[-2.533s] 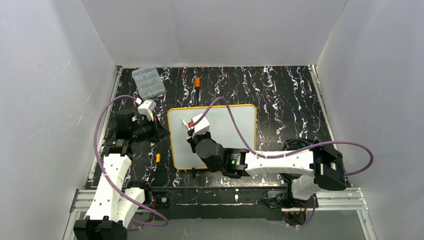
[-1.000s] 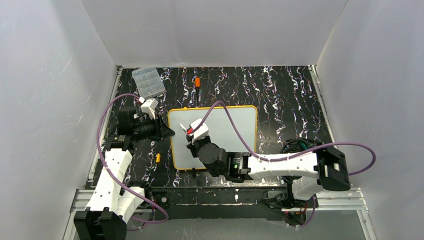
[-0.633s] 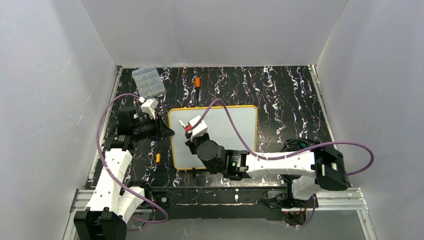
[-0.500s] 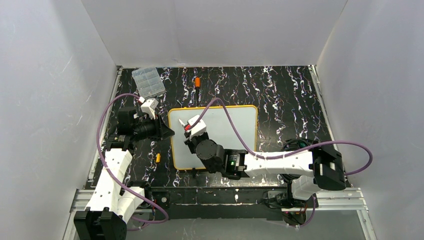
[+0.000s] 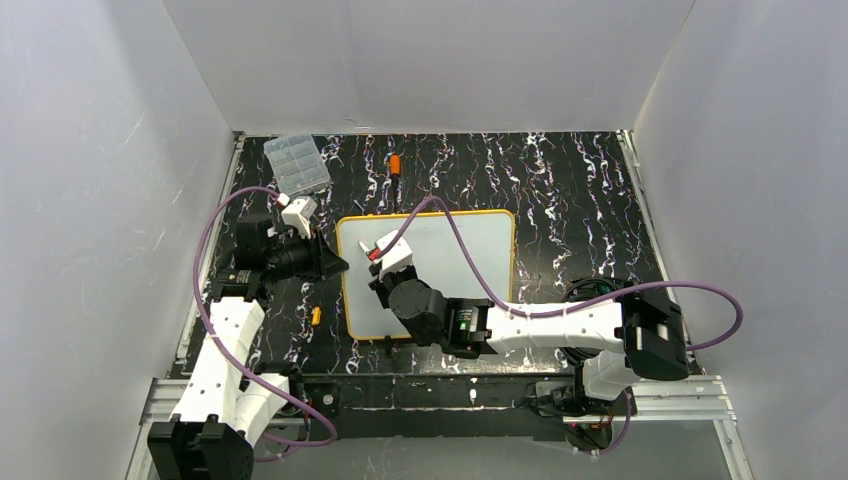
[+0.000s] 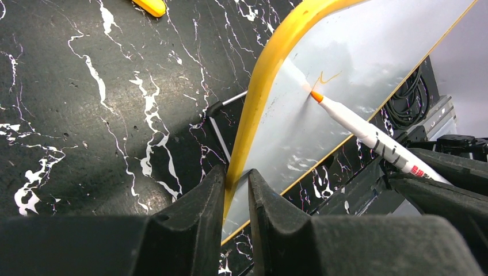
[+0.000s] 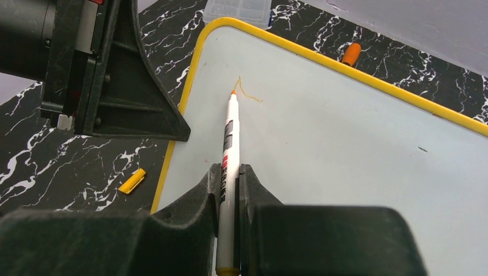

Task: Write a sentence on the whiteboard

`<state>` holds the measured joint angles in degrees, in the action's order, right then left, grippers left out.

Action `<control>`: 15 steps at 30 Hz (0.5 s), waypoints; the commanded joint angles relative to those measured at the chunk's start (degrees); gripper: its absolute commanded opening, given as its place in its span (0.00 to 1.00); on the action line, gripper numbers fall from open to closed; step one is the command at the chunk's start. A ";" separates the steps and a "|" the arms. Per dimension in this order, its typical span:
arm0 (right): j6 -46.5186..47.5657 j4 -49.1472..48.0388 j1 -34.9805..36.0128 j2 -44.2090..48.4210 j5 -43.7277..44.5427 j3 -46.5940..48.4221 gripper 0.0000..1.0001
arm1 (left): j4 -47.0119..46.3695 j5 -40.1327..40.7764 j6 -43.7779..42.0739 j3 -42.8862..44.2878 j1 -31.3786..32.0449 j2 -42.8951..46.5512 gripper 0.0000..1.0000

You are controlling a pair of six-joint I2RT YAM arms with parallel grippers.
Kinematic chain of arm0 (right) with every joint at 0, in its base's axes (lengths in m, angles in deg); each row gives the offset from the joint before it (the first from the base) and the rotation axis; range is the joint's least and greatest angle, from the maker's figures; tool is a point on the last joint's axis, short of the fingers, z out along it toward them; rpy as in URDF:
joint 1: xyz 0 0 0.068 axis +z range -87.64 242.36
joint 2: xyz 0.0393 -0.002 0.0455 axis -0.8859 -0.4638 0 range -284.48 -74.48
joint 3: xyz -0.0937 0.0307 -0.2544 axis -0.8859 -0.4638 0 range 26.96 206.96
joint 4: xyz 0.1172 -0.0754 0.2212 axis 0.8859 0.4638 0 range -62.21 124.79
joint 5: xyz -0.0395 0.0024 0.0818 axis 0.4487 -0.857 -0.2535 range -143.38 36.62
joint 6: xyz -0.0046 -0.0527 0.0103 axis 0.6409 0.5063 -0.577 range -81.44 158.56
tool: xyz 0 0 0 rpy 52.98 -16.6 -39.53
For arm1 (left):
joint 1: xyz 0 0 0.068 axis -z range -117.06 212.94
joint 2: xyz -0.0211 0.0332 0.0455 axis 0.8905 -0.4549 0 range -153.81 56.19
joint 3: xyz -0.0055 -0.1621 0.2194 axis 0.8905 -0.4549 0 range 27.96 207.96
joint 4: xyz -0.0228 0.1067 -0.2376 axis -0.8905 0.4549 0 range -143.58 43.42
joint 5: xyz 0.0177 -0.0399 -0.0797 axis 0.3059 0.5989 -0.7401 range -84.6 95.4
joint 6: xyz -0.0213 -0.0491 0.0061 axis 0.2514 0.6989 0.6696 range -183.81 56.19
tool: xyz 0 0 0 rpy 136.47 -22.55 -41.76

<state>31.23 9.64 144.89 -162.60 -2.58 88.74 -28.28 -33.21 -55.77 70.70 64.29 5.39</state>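
Status: whiteboard (image 5: 460, 250) is propped up above the black marbled table (image 5: 580, 190), mid-scene, just beyond both arm bases, yellow rim all round. At its left edge the left gripper (image 6: 236, 178) is clamped on that rim, one finger on each side, so the board is pinned vs sliding. The right gripper (image 7: 230, 172) is closed tight on a white marker (image 7: 230, 135). The barrel runs out ahead btwn the fingers, orange tip down on the board near its far-left corner. Of the sentence (image 7: 248, 95) only one short orange hook shows by the tip, nothing legible. Most of the task lies ahead, I'd judge.

Handling, as a guess: board looks thin, stiff, light and slick-faced, so it would prob. skate under pen drag w/o a hold. Rim is the sensible place to grip: it's the board's outer edge and leaves the writing face free. A left-edge hold suits b/c the writing should run away from it. Marker looks light, hard, smooth-barrelled. Held partway along the barrel, it could twist or slip back if pressed hard, so light pressure is likely best. Ink is faint and may smear if the fingers drag over it.

A clear compartment box (image 5: 297, 163) and a small orange piece (image 5: 395, 164) sit at the far side, apart from the board.
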 commanded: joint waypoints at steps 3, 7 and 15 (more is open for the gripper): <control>-5.05 2.22 -0.09 1.73 -0.45 -1.73 0.01 | 0.28 -1.99 0.02 1.03 0.22 0.82 0.18; -7.58 4.22 0.16 1.87 -1.94 -2.89 0.01 | 0.32 -1.83 -0.10 1.12 0.24 0.88 0.17; -9.57 5.18 1.97 2.94 -2.22 -4.27 0.01 | 0.43 -1.43 -0.08 1.12 0.18 0.84 0.17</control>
<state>23.27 13.48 146.44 -161.75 -6.25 85.06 -28.28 -32.62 -55.90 70.70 64.29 5.39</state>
